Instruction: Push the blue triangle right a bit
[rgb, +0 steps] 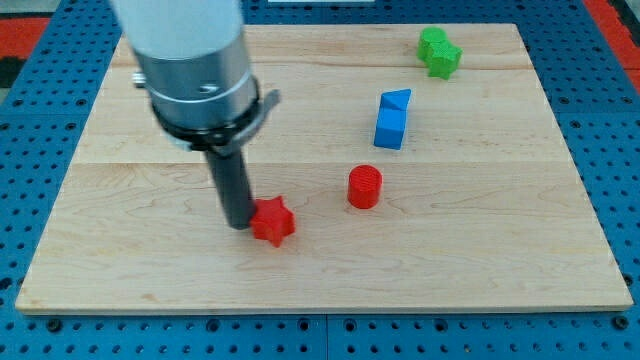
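The blue triangle (396, 99) lies on the wooden board (150, 260) at the upper right of centre, touching the top of a blue cube (390, 128). My tip (240, 225) is at the lower left of centre, right against the left side of a red star block (272, 221). The tip is far to the left of and below the blue triangle.
A red cylinder (364, 187) stands between the red star and the blue blocks. A green block (438, 52) sits near the board's top right edge. The arm's grey body (195, 70) hangs over the upper left of the board.
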